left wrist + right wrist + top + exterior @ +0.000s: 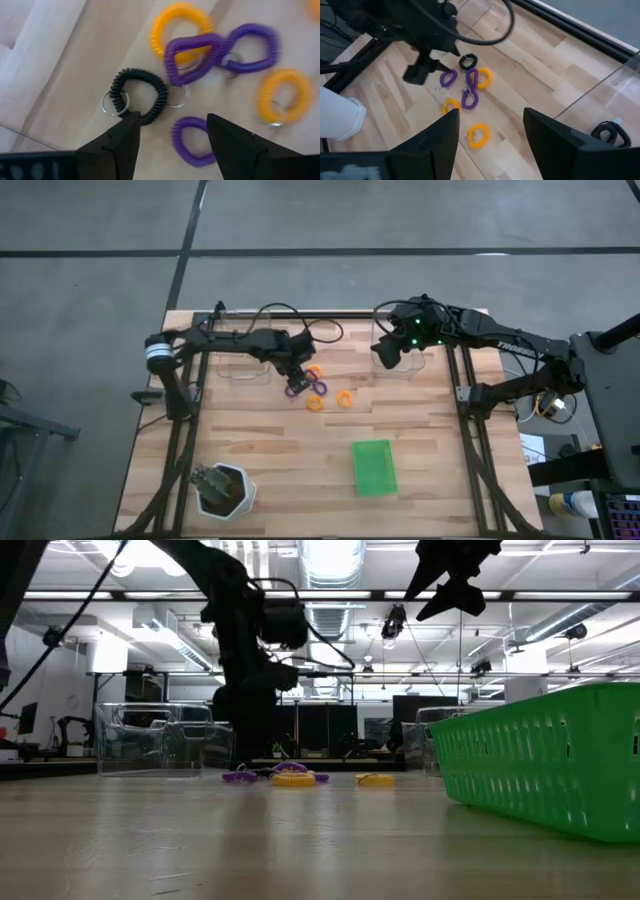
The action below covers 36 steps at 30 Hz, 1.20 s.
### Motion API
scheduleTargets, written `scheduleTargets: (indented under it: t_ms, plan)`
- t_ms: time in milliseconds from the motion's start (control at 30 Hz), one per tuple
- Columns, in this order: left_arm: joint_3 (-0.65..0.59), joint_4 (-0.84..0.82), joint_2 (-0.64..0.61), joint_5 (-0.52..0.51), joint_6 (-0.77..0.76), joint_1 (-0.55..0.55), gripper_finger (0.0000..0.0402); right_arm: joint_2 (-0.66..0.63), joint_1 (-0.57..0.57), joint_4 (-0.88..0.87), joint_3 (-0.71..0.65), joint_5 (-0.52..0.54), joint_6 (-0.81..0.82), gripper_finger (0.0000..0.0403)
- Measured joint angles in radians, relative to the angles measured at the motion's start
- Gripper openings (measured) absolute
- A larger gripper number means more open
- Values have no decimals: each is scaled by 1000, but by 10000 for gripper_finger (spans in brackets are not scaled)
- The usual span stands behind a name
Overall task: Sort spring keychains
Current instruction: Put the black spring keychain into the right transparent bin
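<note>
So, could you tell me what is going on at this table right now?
The robot is sorting spring keychains. The left gripper hovers with open fingers over the loose pile mid-table, closest to a purple keychain and the black keychain; it holds nothing. The right gripper is raised, open and empty, above the clear bin at the table's far edge, where one black coil already lies. Orange and purple keychains remain on the wood; the green tray holds none.

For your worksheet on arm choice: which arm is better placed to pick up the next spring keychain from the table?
The left. Its open end effector hovers directly over the cluster, nearest the lone purple keychain. The right end effector is empty, above the clear bin, away from the cluster.
</note>
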Motion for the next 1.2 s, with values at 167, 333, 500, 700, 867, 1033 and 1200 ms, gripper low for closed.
scheduleTargets:
  t_ms: [167, 333, 500, 700, 867, 1033, 1200]
  plan:
    - [1, 1, 62, -13, 43, 1, 219, 0, 15, 5, 0, -1, 7, 215]
    - [4, 9, 106, -26, 60, 4, 219, 0, 19, 28, 0, -1, 7, 215]
    - [4, 30, 124, -33, 87, 4, 207, 0, 19, 46, 0, 0, 7, 215]
    - [23, 18, 131, -29, 78, 6, 84, 0, 19, 47, 0, -1, 6, 215]
    - [63, -16, 129, -28, 56, 6, 13, 0, 19, 46, 0, -1, 6, 215]
    - [138, -71, 128, -29, 63, 6, 5, 0, 19, 46, 0, -1, 3, 215]
    - [243, -167, 126, -15, 66, 5, 2, 0, 19, 46, 0, -1, 3, 215]
